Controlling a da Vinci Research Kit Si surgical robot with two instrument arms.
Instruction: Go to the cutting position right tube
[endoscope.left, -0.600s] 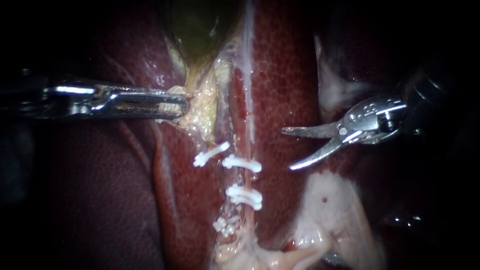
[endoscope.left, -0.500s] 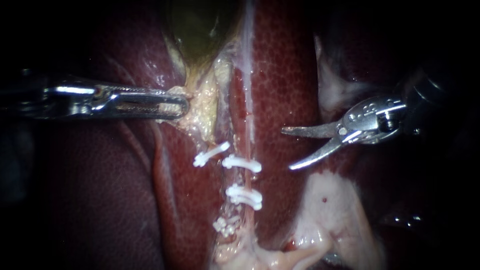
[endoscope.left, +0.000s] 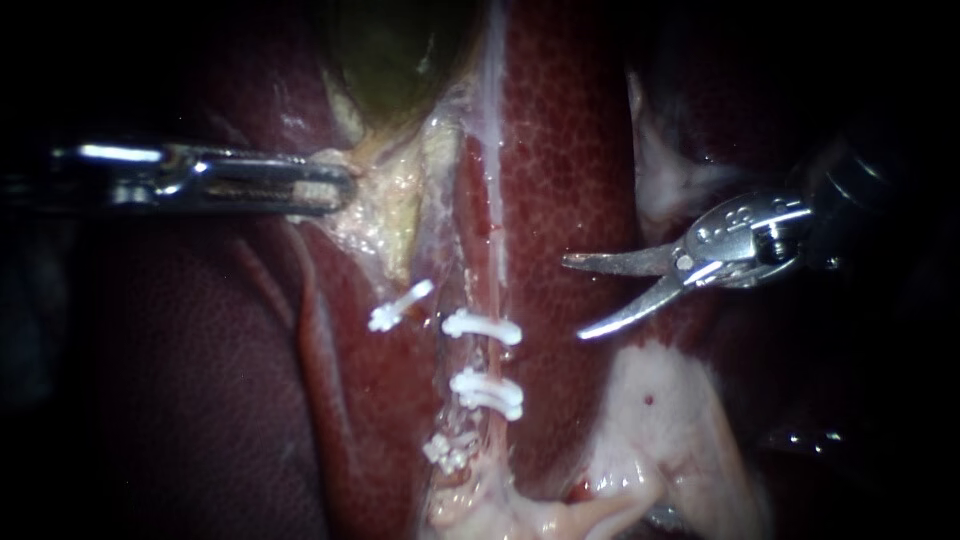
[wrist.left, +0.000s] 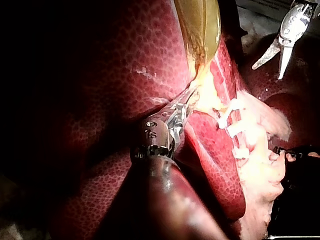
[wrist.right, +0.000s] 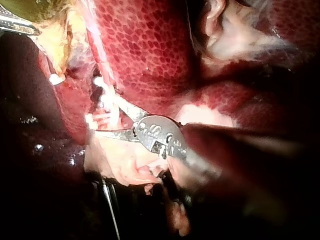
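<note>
The right tube (endoscope.left: 490, 360) runs thin and reddish down the liver (endoscope.left: 560, 150), with three white clips (endoscope.left: 482, 327) (endoscope.left: 487, 392) across it. Another clip (endoscope.left: 398, 305) sits on the stump to its left. My right instrument (endoscope.left: 573, 298) hovers just right of the tube at the height of the upper clip, its curved blades open and holding nothing; it also shows in the right wrist view (wrist.right: 102, 115). My left instrument (endoscope.left: 330, 190) (wrist.left: 182, 107) is shut on yellowish tissue at the neck of the greenish gallbladder (endoscope.left: 390, 60) and holds it to the left.
Pale fatty tissue (endoscope.left: 660, 420) lies below the right instrument. More pale tissue (endoscope.left: 670, 170) sits above it. A dark liver lobe (endoscope.left: 150, 380) fills the lower left. A cluster of clips (endoscope.left: 450, 450) sits low on the tubes.
My left instrument has pulled left and slightly up, drawing the gallbladder neck tissue and the leftmost clip with it. The right instrument has not moved.
</note>
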